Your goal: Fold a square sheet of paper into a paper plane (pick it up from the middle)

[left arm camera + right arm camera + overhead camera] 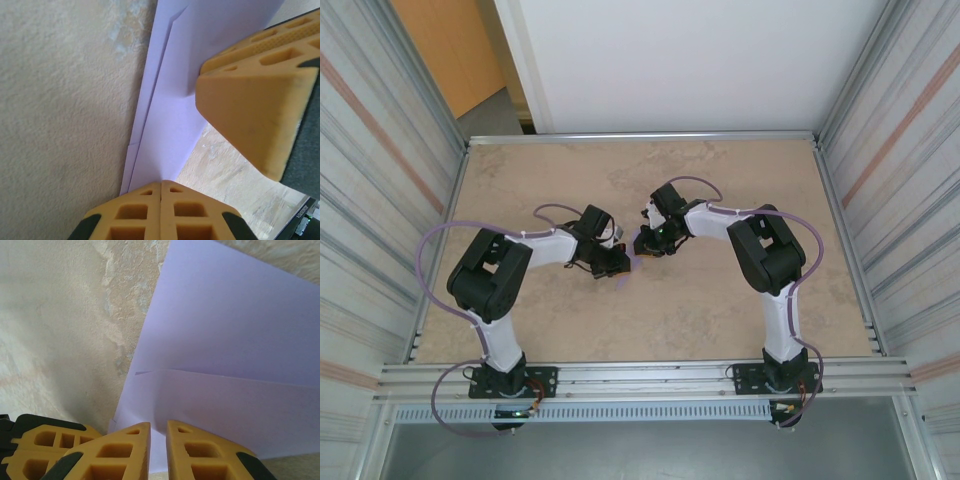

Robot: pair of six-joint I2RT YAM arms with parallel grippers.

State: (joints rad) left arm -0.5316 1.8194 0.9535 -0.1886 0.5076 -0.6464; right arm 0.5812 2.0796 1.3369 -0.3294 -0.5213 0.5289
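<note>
Centre of the table: my two arms meet tip to tip over the paper, which sits between them, well away from every edge. From above only a sliver of lilac shows between the grippers.

The left gripper comes in from the left. Its jaws are pressed flat together with no gap, and the near end of the paper runs straight into the seam, so I read it as pinching the paper. In the left wrist view, the paper stretches away from the tips as a narrow strip, with stepped, layered edges along its left side. One of the right gripper's fingers hangs over its right side.

The right gripper comes in from the right. Its jaws are narrow, only a slit apart, and lilac shows in the slit. I cannot tell whether they clamp the paper or merely straddle it. In the right wrist view, a folded edge crosses the paper just beyond the tips. A left finger sits at the lower left, just beside the right gripper.
</note>
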